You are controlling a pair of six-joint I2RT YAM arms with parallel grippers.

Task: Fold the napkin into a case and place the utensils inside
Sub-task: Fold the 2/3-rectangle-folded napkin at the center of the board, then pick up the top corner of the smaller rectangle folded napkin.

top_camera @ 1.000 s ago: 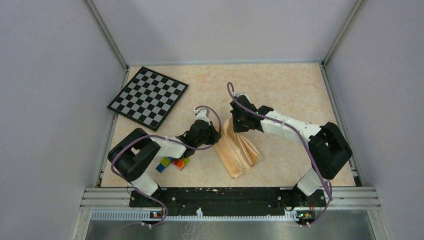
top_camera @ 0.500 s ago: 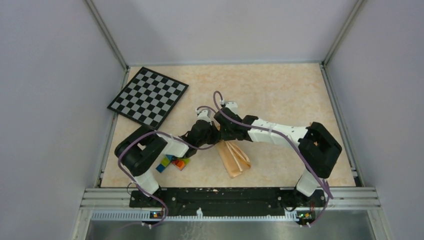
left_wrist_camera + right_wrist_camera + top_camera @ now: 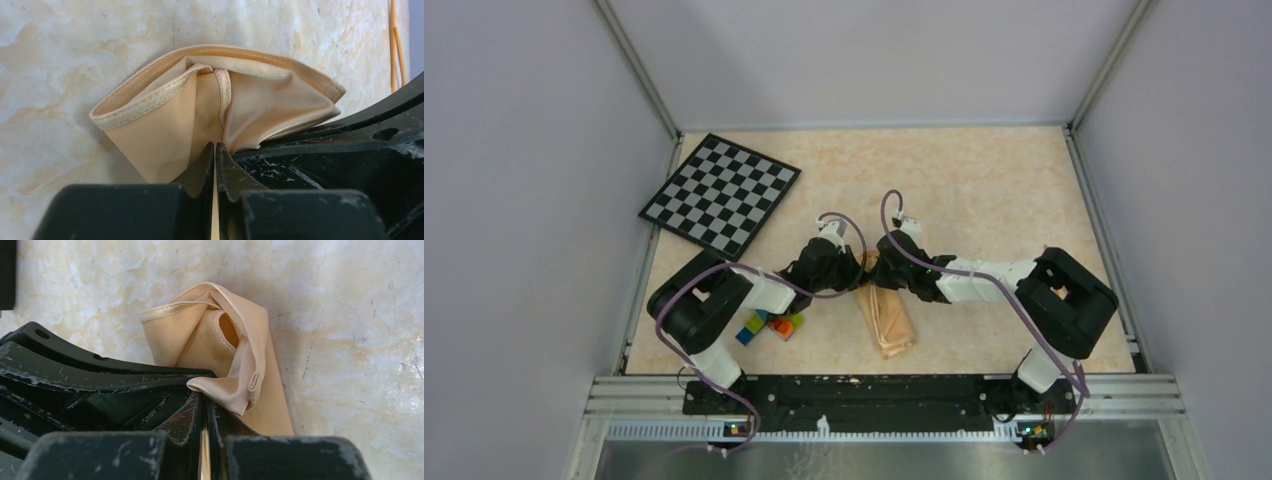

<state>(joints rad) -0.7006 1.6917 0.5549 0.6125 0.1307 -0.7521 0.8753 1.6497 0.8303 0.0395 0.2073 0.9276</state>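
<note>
Right tool (image 3: 879, 272) swung in beside left tool (image 3: 849, 270), frame centre, napkin (image 3: 890, 322) now narrower; both clenched on its upper edge (pinning fold flat, I guess).

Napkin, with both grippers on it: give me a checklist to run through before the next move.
1. Left gripper pinching the napkin: ok, cloth runs between its shut fingers.
2. Right gripper pinching the napkin: ok.
3. Napkin folded flat and narrow: not ok, the held end is bunched and gaping.
4. Toy bricks apart from the cloth: ok.
5. Utensils located: cannot tell; none shows from above, only thin orange strips at the edge of the left wrist view.
</note>
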